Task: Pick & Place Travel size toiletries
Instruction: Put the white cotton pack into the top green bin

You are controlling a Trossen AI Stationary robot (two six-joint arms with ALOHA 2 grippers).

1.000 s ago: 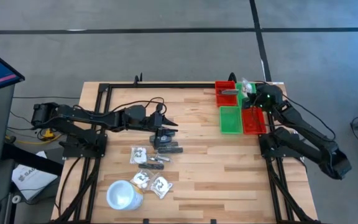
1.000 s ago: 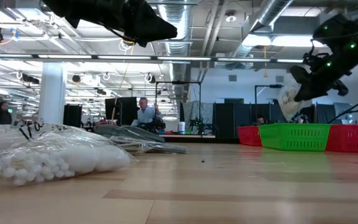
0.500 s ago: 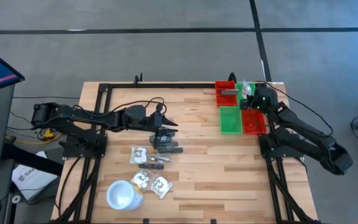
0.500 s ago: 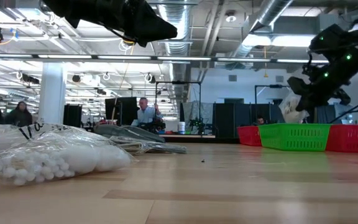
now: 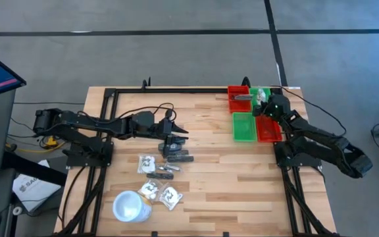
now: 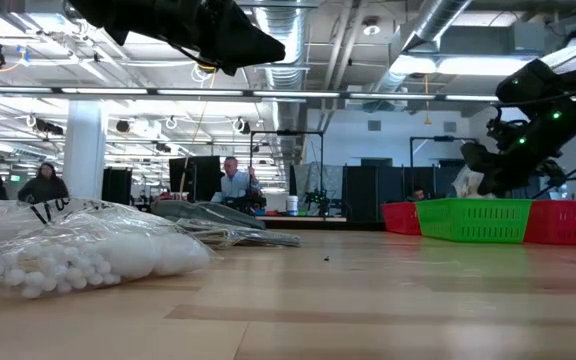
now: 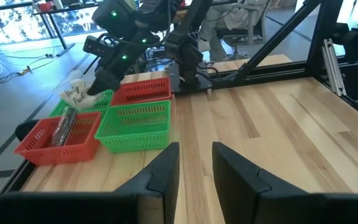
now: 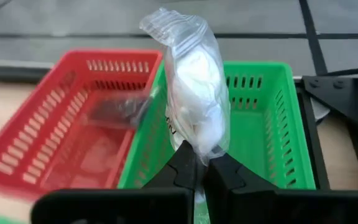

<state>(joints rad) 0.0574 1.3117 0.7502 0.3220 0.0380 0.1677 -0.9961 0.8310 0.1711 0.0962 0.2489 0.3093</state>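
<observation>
a wooden table (image 5: 216,178) seen from above, with two dark robot arms. at the far right corner sit four small baskets in a cluster: a red basket (image 8: 73,143) that already holds a dark grey tube (image 5: 242,97), a green basket (image 8: 260,124) beside it, and another green basket (image 5: 243,126) and red basket (image 5: 268,129) nearer. the right pincer (image 8: 197,163) is pinched shut on the bottom edge of a clear sachet (image 8: 194,106) with white contents, so the sachet stands up above the fingers; it hangs over the far baskets, about where red meets green, probably so it can be dropped into one of them, though which one cannot be told. the left pincer (image 5: 170,139) hovers over the middle of the table with its fingers (image 7: 166,171) partly apart and nothing visibly between them, seemingly waiting just above the pile of remaining toiletries (image 5: 160,172): grey tubes and clear sachets lying loose at the near left, grouped there as the pick-up area. a white cup (image 5: 129,207) sits at the near edge beside them.
</observation>
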